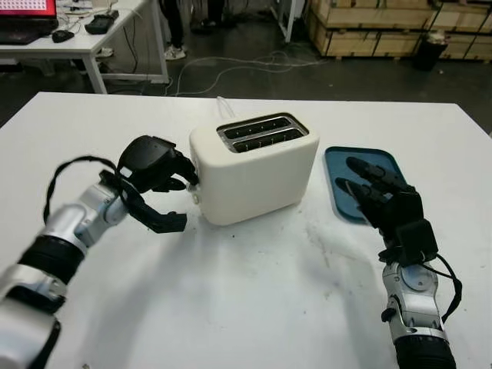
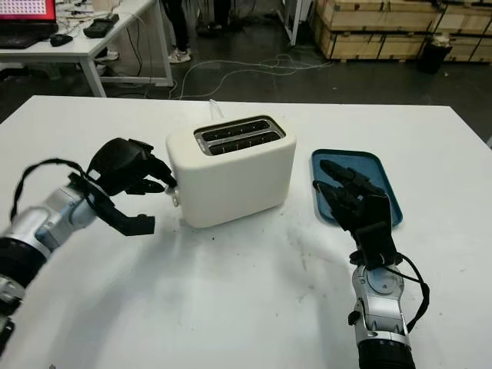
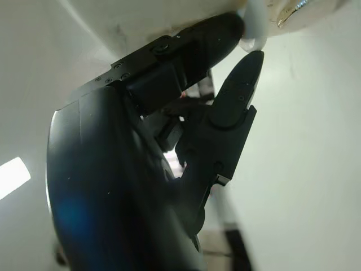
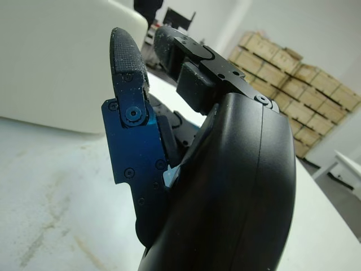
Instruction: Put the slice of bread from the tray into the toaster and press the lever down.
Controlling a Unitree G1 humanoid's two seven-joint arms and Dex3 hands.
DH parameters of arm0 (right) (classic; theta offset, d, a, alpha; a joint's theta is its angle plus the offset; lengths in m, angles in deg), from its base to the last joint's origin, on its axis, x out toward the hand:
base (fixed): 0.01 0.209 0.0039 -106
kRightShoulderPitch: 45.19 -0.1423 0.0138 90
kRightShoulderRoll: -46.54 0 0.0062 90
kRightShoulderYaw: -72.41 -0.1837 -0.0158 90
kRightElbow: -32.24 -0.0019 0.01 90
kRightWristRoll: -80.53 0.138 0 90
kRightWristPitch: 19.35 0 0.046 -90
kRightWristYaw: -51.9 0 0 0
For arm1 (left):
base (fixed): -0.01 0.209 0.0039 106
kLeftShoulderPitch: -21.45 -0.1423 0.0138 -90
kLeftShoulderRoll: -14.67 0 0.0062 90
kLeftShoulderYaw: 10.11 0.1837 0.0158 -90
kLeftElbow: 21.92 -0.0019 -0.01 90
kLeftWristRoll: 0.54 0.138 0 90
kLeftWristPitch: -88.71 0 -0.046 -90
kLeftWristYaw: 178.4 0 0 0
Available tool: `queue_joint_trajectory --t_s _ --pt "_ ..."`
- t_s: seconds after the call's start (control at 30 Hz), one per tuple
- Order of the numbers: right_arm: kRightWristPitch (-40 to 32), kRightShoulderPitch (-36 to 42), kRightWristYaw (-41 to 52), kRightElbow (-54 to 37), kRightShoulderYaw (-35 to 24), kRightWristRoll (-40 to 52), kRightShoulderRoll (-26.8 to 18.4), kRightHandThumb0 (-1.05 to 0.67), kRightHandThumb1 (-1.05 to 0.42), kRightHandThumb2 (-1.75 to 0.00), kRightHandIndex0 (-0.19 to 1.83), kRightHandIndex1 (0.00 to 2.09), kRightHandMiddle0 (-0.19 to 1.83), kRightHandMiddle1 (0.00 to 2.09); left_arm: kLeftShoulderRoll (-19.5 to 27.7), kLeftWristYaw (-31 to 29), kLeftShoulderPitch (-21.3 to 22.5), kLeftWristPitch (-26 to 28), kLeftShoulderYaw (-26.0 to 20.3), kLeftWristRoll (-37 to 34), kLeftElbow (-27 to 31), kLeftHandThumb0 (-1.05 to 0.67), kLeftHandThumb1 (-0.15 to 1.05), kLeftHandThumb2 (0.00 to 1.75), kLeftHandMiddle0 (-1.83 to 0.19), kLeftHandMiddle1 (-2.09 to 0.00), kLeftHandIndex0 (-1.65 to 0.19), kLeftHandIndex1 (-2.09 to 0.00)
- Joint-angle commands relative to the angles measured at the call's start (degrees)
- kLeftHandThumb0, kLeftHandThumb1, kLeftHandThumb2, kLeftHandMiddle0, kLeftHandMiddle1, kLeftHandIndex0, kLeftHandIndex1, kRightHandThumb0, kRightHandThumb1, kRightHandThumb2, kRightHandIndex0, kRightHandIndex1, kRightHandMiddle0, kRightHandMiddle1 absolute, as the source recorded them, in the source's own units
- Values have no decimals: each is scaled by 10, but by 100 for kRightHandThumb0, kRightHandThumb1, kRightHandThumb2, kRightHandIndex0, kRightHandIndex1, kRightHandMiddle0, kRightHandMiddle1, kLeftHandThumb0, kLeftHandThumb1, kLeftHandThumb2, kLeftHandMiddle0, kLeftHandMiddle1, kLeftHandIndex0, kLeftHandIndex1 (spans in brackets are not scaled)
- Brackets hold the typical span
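While left hand [image 1: 157, 181] pinches the lever [image 1: 195, 181] at the toaster [image 1: 254, 165] end — press straight down, steady, right hand [image 1: 377, 192] open over tray [image 1: 338, 165].

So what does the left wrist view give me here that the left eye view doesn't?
Left wrist view adds: a close look at the lever, the white knob on the toaster's end, with one fingertip right under it and another finger beside it; they look to be touching it, but I cannot confirm that.
Left eye view adds: the top slots, the blue tray, and the right hand, open, over the tray.
Both: the left hand and the toaster's white body.
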Motion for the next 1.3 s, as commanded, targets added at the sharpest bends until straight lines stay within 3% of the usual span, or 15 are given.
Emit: queue_joint_trajectory --t_s 0.0,0.1,0.33,0.43,0.5,0.57,0.6,0.67,0.7,0.8,0.87,0.97,1.27 --pt "3 3 9 3 -8 4 -15 -60 -92 -13 101 1 89 0 -197 -38 -71 12 102 33 -110 -25 89 3 -68 -149 -119 -2" --pt "-5 0 11 0 -9 6 -16 -58 -92 -11 100 1 89 0 -184 -52 -59 18 113 28 -110 -25 87 1 -66 -162 -120 -2" --pt "-1 -2 10 5 0 -2 -10 -61 -92 -11 100 0 90 0 -159 -73 -38 15 128 22 -94 -28 91 3 -66 -153 -117 -1" --pt "-6 -1 8 -1 0 -1 -8 -59 -92 -11 99 0 89 0 -146 -78 -33 7 127 18 -81 -29 91 1 -71 -137 -117 -1" --pt "-7 0 7 -3 0 -2 -8 -59 -92 -11 99 0 89 0 -131 -81 -28 7 126 22 -61 -29 90 1 -72 -140 -119 -2" --pt "-7 2 6 -5 1 -4 -9 -59 -92 -11 99 0 89 0 -104 -79 -22 1 123 29 -22 -26 87 0 -68 -161 -121 -3" --pt "-8 3 5 -6 2 -6 -8 -59 -92 -11 99 0 89 0 -90 -76 -22 0 121 32 2 -26 87 1 -69 -158 -122 -3" --pt "-3 5 4 -8 4 -7 -5 -60 -92 -12 100 0 90 0 -48 -75 -38 -6 89 10 119 -26 86 1 -75 -159 -124 -4" --pt "-3 5 4 -11 4 -6 -4 -59 -92 -11 100 1 91 1 -37 -118 -42 18 85 -3 155 -27 86 1 -75 -160 -124 -4" --pt "-15 6 2 -16 3 -5 -4 -59 -92 -11 100 0 90 0 -84 -215 -34 107 139 27 57 -28 86 1 -75 -130 -123 -2" --pt "-18 10 -3 -18 1 -9 -6 -60 -92 -11 100 0 90 0 -95 -238 -42 120 158 33 51 -32 89 2 -77 -119 -120 -1" --pt "-19 9 2 -15 -2 -5 -10 -62 -92 -11 100 0 90 0 -100 -259 -42 144 153 17 65 -31 91 3 -70 -121 -117 -1" --pt "-17 10 2 -15 3 -9 -8 -61 -92 -11 100 0 91 0 -86 -255 -47 167 142 14 96 -26 87 0 -63 -154 -121 -1"
